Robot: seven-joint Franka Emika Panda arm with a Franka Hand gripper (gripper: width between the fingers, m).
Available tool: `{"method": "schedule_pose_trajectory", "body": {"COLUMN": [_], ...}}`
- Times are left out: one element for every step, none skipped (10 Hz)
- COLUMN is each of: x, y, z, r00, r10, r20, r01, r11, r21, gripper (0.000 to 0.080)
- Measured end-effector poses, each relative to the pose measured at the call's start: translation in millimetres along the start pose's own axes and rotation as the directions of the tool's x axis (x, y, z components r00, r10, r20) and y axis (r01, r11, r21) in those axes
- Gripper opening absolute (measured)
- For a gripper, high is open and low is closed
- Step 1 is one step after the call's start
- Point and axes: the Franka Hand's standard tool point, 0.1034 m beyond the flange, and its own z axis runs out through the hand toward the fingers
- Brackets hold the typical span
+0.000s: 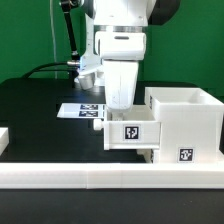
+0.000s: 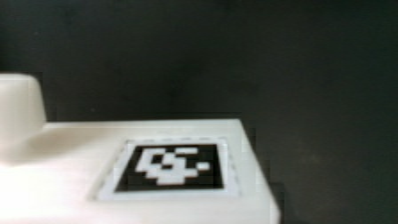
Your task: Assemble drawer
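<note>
White plastic drawer (image 1: 180,122), black-and-white square tags on its fronts.

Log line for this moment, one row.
gripper: over tray, jaws nearly shut | tray: at casing front | second tray: at casing foot | marker board: behind

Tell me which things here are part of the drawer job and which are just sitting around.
Part of the job:
- box casing
- tray with the tag, under the gripper
- lower tray at the casing's foot

Just there:
- marker board
- front border rail
- black table
</note>
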Motion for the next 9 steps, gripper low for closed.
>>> {"method": "schedule_pose_trajectory", "body": {"x": [0.3, 1.4, 1.0, 1.7, 2.4, 2.3, 1.9, 0.7, 0.6], "y": [0.6, 1.1, 1.2, 1.3, 1.3, 1.2, 1.4, 1.7, 1.7], "z": [-0.1, -0.4, -0.5, -0.5, -0.4, -0.2, -0.1, -0.3, -0.3], "r00": [1.0, 1.0, 1.0, 1.0, 1.0, 1.0, 1.0, 1.0, 1.0], "r10": [-0.018, -0.018, -0.015, -0.008, -0.004, -0.002, -0.001, 0.002, 0.002], "r20": [0.0, 0.003, 0.005, 0.005, 0.005, 0.004, 0.003, 0.003, 0.003], "r01": [0.018, 0.018, 0.015, 0.008, 0.004, 0.002, 0.001, -0.002, -0.002], "r11": [1.0, 1.0, 1.0, 1.0, 1.0, 1.0, 1.0, 1.0, 1.0], "r21": [-0.003, -0.004, -0.004, -0.005, -0.007, -0.011, -0.014, -0.015, -0.015], "gripper": [0.0042, 0.0042, 0.0042, 0.0042, 0.0042, 0.0042, 0.0042, 0.0042, 0.0042]}}
